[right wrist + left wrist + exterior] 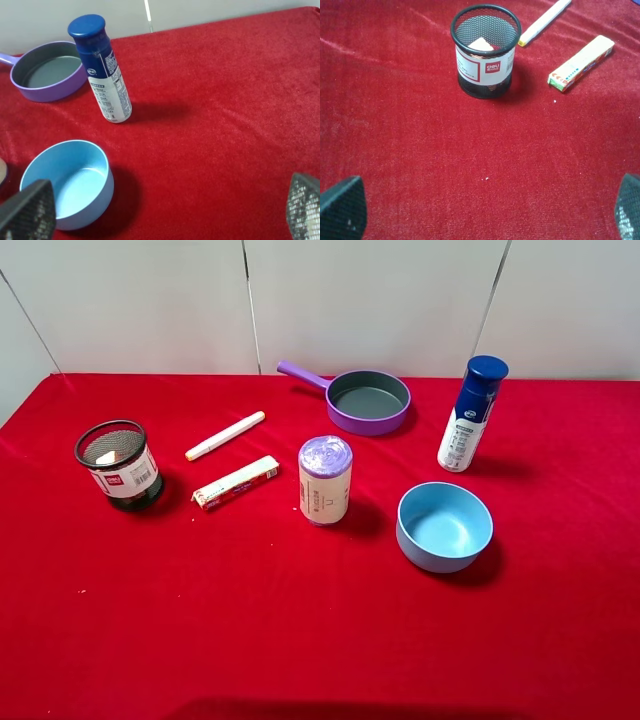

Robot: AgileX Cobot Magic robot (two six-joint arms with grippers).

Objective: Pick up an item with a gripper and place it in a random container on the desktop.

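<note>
Your item (481,44) lay inside the container (485,65) on the bench (420,150); both grippers' jaws stood wide apart, holding nothing.

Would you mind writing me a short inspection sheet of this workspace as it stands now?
Surface: red cloth covers the table; slight wrinkles.
Job's things: small cream block lies inside the black mesh pen cup, which stands upright.
Clutter: white marker and printed stick-pack lie beside the cup; labelled roll and blue-capped bottle stand upright; purple pan and light blue bowl hold nothing.
Grippers: left gripper and right gripper open, holding nothing, above bare cloth.
Cables: nothing seen.
Surroundings: pale panelled wall behind the table.
</note>
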